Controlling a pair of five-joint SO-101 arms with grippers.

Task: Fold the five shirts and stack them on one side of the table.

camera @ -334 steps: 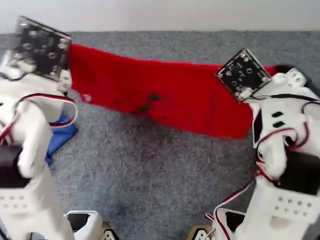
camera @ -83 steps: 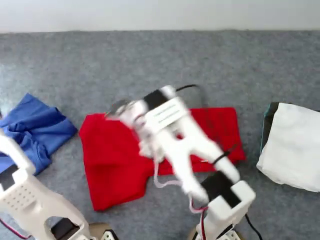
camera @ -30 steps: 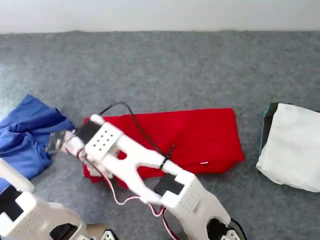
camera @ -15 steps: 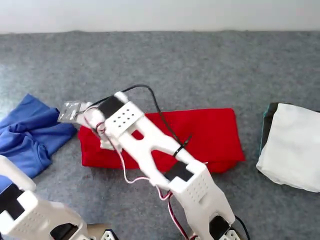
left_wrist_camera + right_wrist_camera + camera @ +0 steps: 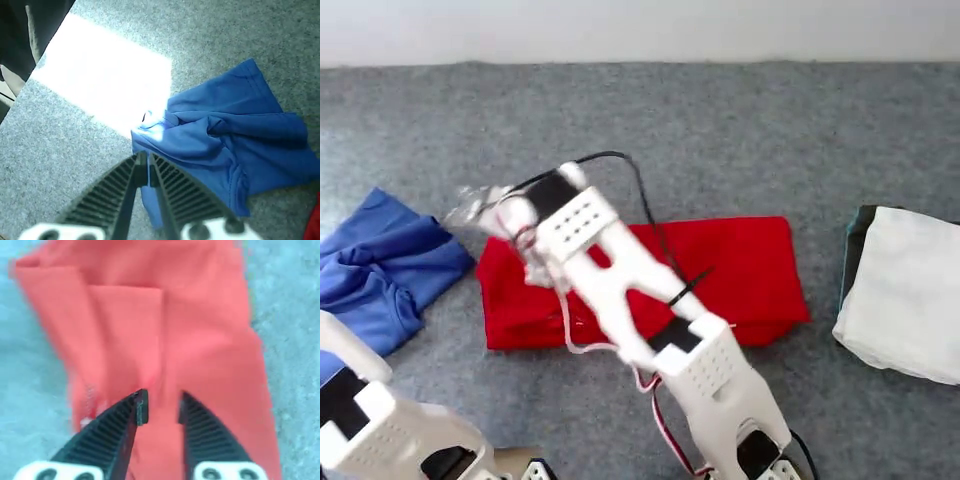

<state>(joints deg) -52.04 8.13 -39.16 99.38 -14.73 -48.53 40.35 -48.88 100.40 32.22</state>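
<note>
Since a moment ago the right arm [image 5: 620,290] has swung a little to the right over the red shirt's [image 5: 750,270] left end.
At the left of the grey tabletop [image 5: 720,120], the left claw [image 5: 148,167] hangs pressed together and empty above the crumpled blue shirt [image 5: 235,135]. In the middle, the right claw [image 5: 161,407] is slightly spread just over the folded red cloth. At the right, a folded white shirt [image 5: 905,290] lies on a dark one [image 5: 855,240].

Left hand [image 5: 148,162] closed; right hand [image 5: 161,405] slightly parted, pointing down.
</note>
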